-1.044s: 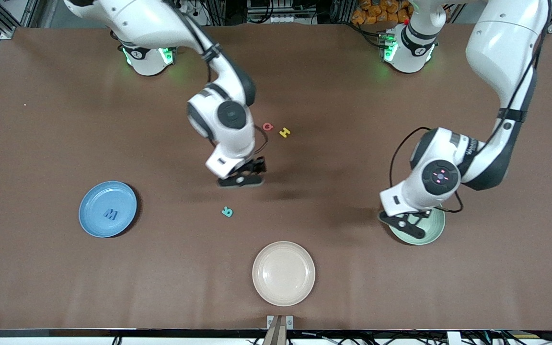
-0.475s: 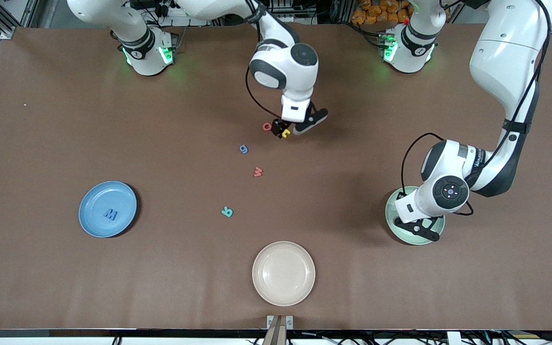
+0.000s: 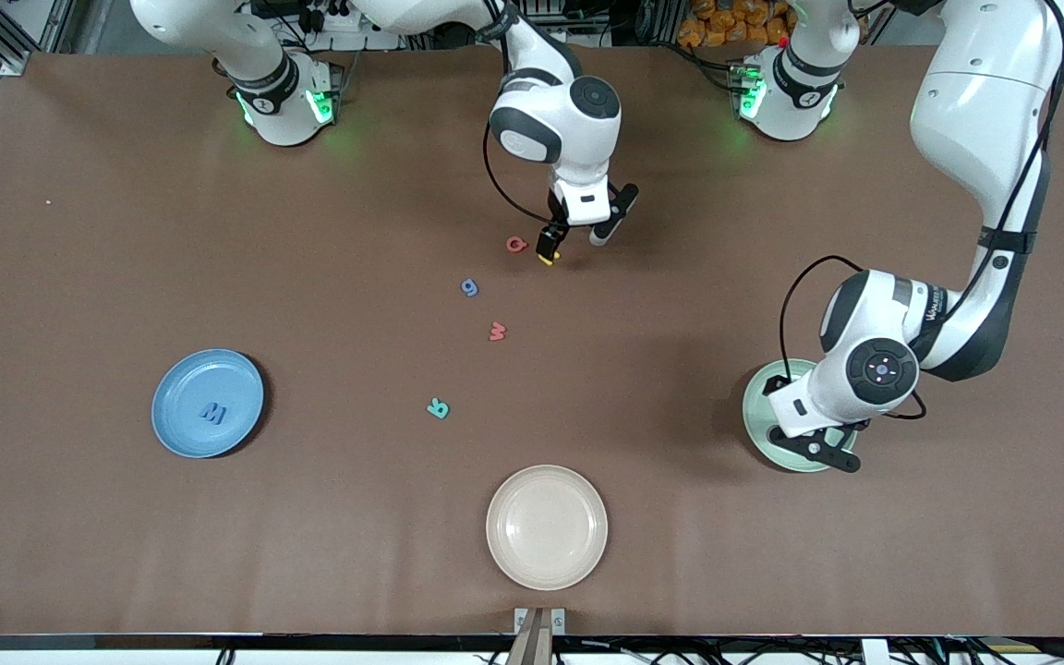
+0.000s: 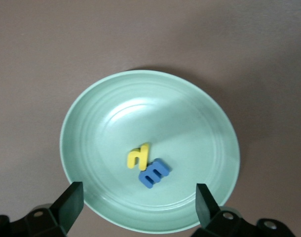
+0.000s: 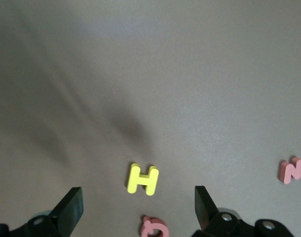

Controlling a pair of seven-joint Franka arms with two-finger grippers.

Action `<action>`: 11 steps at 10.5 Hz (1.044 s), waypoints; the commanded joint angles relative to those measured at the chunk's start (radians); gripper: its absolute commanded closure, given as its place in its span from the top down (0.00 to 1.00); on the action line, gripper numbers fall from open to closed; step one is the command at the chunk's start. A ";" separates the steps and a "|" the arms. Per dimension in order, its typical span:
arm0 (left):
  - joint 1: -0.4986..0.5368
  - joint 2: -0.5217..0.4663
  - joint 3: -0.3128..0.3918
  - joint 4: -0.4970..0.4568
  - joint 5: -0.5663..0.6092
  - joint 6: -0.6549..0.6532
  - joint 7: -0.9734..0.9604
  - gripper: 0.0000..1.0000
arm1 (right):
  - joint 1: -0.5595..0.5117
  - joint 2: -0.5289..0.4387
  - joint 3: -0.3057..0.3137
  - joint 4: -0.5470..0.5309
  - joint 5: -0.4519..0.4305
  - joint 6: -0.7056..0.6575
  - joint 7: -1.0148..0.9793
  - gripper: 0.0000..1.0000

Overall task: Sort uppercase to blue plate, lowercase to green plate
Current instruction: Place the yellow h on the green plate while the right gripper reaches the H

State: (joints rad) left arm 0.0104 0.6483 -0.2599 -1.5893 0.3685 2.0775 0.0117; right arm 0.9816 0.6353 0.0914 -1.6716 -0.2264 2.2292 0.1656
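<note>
Yellow H [image 5: 143, 179] flat, uprights nearly parallel right pincer [image 5: 135, 207] fingers.

Brown table [image 3: 126, 517] carries blue plate [image 3: 246, 420], green plate [image 3: 754, 406], cream plate [image 3: 546, 563] (bare), loose letters [image 3: 469, 287].

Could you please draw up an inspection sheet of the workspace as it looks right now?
Surface: brown table, flat.
Job's things: blue plate holds blue M. Green plate holds yellow n and blue m. Loose on the table: yellow H, red Q, blue g, red w, teal R.
Clutter: cream plate, bare.
Grippers: left tool open above the green plate; right tool open over the yellow H.
Cables: black loops along both wrists.
Surroundings: frame and wiring past the table's edges.
</note>
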 commanded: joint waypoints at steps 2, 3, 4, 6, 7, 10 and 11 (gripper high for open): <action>-0.013 -0.003 0.016 -0.003 -0.023 -0.010 -0.010 1.00 | -0.035 -0.008 0.007 -0.086 -0.001 0.115 -0.055 1.00; -0.013 0.005 0.016 -0.003 -0.022 -0.010 -0.010 1.00 | -0.040 -0.014 0.007 -0.135 0.028 0.188 -0.046 1.00; -0.020 0.008 0.016 -0.003 -0.019 -0.010 -0.015 1.00 | -0.037 -0.017 0.007 -0.148 0.080 0.197 -0.034 1.00; -0.026 0.014 0.017 -0.003 -0.014 -0.008 -0.016 1.00 | -0.025 -0.017 0.007 -0.151 0.157 0.190 0.061 1.00; -0.026 0.016 0.017 -0.004 -0.014 -0.008 -0.016 1.00 | -0.024 -0.016 0.007 -0.151 0.159 0.190 0.071 1.00; -0.029 0.017 0.017 -0.004 -0.010 -0.007 -0.013 1.00 | -0.024 -0.011 0.005 -0.151 0.157 0.188 0.052 1.00; -0.029 0.017 0.017 -0.004 -0.010 -0.007 -0.013 1.00 | -0.024 -0.009 0.005 -0.151 0.151 0.193 0.045 1.00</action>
State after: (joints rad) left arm -0.0045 0.6705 -0.2554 -1.5932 0.3680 2.0771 0.0071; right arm 0.9594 0.6372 0.0935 -1.8048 -0.0847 2.4150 0.2176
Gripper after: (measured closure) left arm 0.000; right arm 0.000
